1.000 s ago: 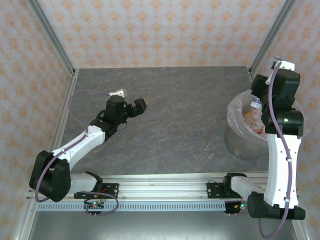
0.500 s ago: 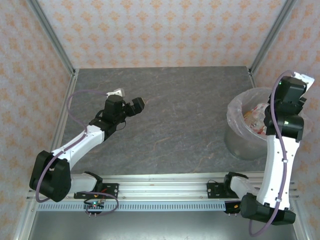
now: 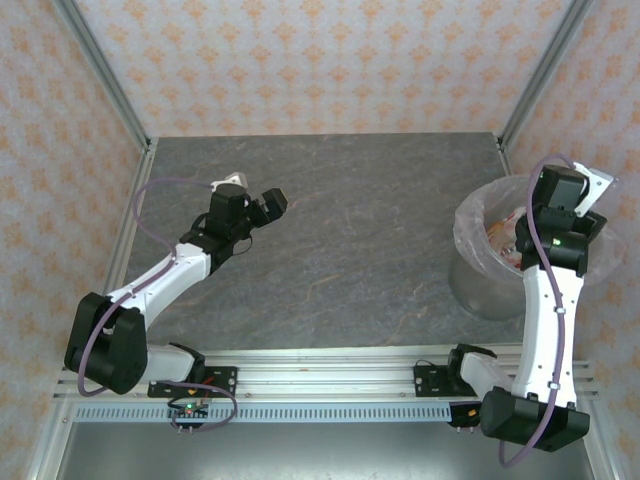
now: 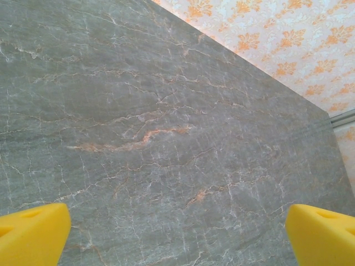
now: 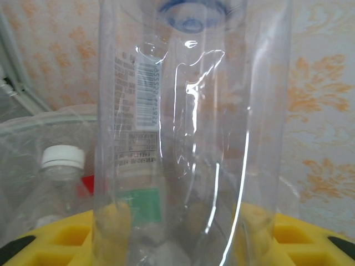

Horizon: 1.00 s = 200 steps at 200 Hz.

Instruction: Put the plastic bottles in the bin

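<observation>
My right gripper is part open around a clear plastic bottle with a printed label and a blue cap end; its yellow fingers are on both sides of it. Behind it, a second bottle with a white cap lies inside the bin. From above, the bin stands at the table's right edge with labelled bottles in it, and the right wrist hangs over its far side. My left gripper is open above bare table, its fingers wide apart.
The grey marbled table stretches between the arms. Patterned walls and metal corner posts close in the back and sides. The bin's clear bag flares over its rim.
The right wrist has swung from the bin's far-left side to its right side, the bottle still between its fingers. The left gripper has drifted slightly back and left.
</observation>
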Available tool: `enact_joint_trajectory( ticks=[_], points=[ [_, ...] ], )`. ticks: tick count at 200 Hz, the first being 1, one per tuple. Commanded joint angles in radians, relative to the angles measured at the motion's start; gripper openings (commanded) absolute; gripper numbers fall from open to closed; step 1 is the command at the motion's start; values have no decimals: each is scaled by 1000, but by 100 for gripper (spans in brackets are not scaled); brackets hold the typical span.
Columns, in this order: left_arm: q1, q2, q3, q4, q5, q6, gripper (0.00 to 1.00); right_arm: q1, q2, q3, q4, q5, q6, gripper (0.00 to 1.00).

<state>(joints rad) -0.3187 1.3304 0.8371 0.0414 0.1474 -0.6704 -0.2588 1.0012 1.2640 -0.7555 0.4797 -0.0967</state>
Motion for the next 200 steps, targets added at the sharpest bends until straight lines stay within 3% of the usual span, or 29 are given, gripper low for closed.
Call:
enact_joint_trajectory(
  ticks=[1, 31, 83, 123, 170, 200],
  points=[
    [3, -19, 8, -17, -35, -18, 100, -3, 1, 24, -42, -107, 55, 48],
    [3, -28, 8, -30, -44, -13, 100, 0, 28, 43, -58, -325, 106, 48],
    [3, -67, -17, -48, -76, -7, 100, -1, 94, 58, 12, -502, 200, 49],
    [5, -77, -29, -55, -87, 0, 100, -2, 112, 23, 76, -565, 262, 55],
    [6, -88, -35, -60, -92, 10, 100, 0, 83, 60, 7, -511, 267, 78],
    [6, -92, -37, -66, -91, 13, 100, -1, 47, 107, -31, -518, 282, 81]
  ],
)
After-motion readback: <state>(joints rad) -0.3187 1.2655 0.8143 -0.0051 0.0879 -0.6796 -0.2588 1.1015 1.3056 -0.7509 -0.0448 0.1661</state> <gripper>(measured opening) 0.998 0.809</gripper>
